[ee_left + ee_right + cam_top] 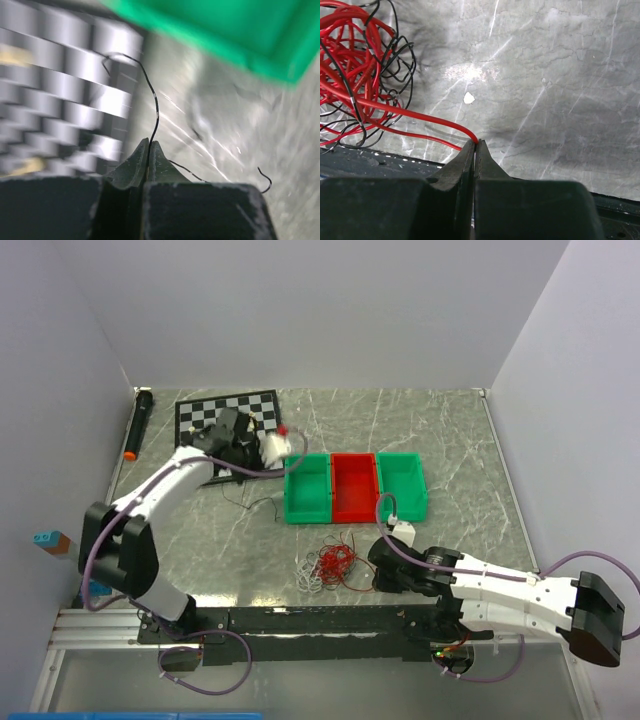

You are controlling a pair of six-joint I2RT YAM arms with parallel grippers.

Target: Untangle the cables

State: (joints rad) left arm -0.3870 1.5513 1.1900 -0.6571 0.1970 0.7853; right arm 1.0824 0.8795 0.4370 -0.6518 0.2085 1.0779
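Observation:
The cables (330, 565) lie as a loose tangle of thin red, white and dark wires on the grey marble-patterned table, in front of the bins. My right gripper (378, 573) sits just right of the tangle. In the right wrist view it (476, 145) is shut on a red wire (420, 112) that leads left into the tangle (355, 75). My left gripper (243, 458) is at the checkerboard's near edge. In the left wrist view it (149, 145) is shut on a thin black wire (156, 107). A loose black strand (262, 505) trails over the table below it.
Three bins stand in a row behind the tangle: green (308, 487), red (353, 487), green (402, 483). A checkerboard (225, 412) lies at the back left, a black cylinder with an orange tip (139, 423) beside it. Walls enclose the table on three sides.

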